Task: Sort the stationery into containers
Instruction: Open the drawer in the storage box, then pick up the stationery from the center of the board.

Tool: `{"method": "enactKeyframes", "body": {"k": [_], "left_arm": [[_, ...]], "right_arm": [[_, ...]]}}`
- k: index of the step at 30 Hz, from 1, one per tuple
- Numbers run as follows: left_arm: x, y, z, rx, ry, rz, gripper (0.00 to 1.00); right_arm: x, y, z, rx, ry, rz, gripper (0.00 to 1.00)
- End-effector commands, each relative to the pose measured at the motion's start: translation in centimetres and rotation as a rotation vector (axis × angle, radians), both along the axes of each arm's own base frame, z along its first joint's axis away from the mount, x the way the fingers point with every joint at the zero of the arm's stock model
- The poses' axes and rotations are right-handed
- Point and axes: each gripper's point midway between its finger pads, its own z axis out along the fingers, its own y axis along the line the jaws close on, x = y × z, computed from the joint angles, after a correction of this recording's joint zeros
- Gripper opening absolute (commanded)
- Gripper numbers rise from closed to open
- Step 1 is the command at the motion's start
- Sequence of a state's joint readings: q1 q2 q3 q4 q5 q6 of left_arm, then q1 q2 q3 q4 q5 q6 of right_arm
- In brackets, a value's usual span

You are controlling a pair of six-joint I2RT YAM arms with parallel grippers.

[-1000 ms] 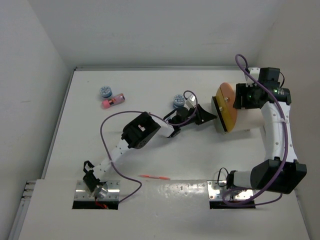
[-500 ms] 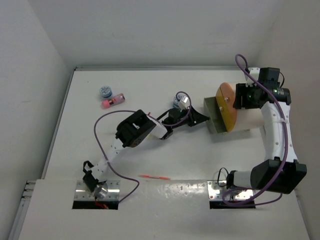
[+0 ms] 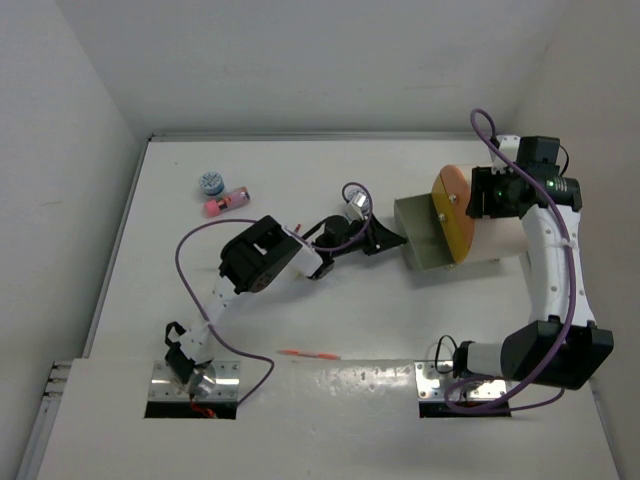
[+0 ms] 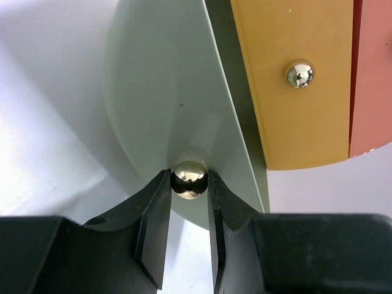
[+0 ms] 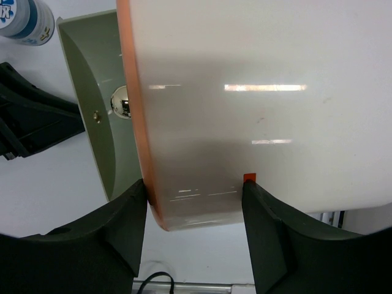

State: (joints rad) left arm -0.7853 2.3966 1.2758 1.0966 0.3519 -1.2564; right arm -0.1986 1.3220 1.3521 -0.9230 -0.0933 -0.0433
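So that the drawer can slide without the container shifting, the cream drum (image 5: 245, 92) is clamped across its body by the right pincer (image 5: 193, 191). The chrome knob (image 4: 190, 177) on the front of the grey-green drawer (image 3: 420, 238) is pinched tight by the left pincer (image 4: 188, 184). The drawer stands partly drawn out over the desk (image 3: 300, 160), past the orange disc (image 3: 452, 212). No stationery is seen stowed: an orange-red pen (image 3: 310, 354) lies near the arm bases, and a blue-and-white cylinder (image 3: 211, 183) and a pink item (image 3: 227, 203) lie close together at far left.
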Motion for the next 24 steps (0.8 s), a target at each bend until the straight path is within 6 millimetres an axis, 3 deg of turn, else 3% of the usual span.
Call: {"method": "enactKeyframes", "body": {"k": [1, 8, 10, 11, 15, 19, 24], "left_arm": [[0.2, 0.8, 1.4, 0.016, -0.052, -0.011, 0.07], [0.4, 1.4, 1.3, 0.049, -0.061, -0.019, 0.1], [0.4, 1.6, 0.9, 0.066, -0.056, -0.028, 0.19], [0.2, 1.6, 1.0, 0.066, -0.058, -0.037, 0.39], [0.1, 1.9, 1.6, 0.073, -0.058, -0.033, 0.67], [0.1, 2.5, 2.9, 0.08, -0.087, -0.026, 0.78], [-0.2, 4.5, 5.3, 0.081, -0.128, -0.042, 0.78]], "right_arm": [[-2.6, -1.1, -4.6, -0.01, 0.197, -0.08, 0.57], [-2.8, -1.1, -5.0, -0.011, 0.199, -0.077, 0.57], [-2.8, -1.0, -5.2, -0.009, 0.198, -0.076, 0.57], [-2.7, -0.9, -5.2, -0.006, 0.196, -0.073, 0.57], [-2.7, -0.9, -5.2, -0.004, 0.196, -0.07, 0.57], [-2.5, -0.9, -5.1, -0.007, 0.196, -0.069, 0.57], [-2.6, -1.1, -5.3, -0.018, 0.215, -0.074, 0.58]]}}
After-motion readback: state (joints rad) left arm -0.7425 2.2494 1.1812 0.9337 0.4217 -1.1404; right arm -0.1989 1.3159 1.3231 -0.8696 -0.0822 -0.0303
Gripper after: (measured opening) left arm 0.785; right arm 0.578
